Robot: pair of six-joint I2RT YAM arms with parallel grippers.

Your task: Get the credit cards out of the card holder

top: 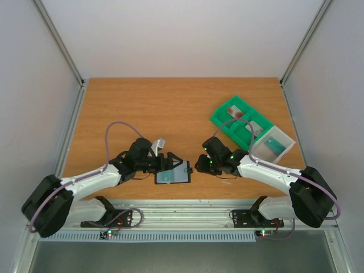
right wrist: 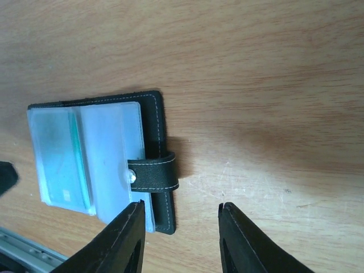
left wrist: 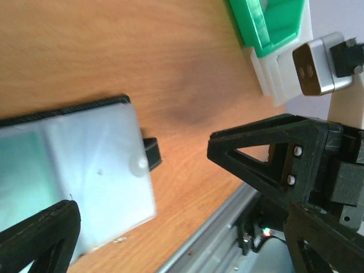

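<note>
The card holder point(top: 173, 174) lies open near the table's front edge, black outside with a pale blue lining point(right wrist: 108, 153) and a black snap strap point(right wrist: 153, 174). A teal-green credit card point(right wrist: 60, 165) sits inside a clear slot. My left gripper point(top: 168, 161) hovers over the holder point(left wrist: 79, 170), jaws wide open and empty. My right gripper point(right wrist: 182, 206) is just right of the holder, open with nothing between its fingers; its left finger point(right wrist: 128, 239) overlaps the holder's corner. A pale card with a red mark point(top: 234, 112) lies in the green tray, and a teal card point(top: 276, 143) in the white bin.
The green compartmented tray point(top: 227, 126) with its attached white bin point(top: 287, 149) stands at the right, behind my right arm. The metal rail point(top: 187, 213) runs along the table's front edge, close to the holder.
</note>
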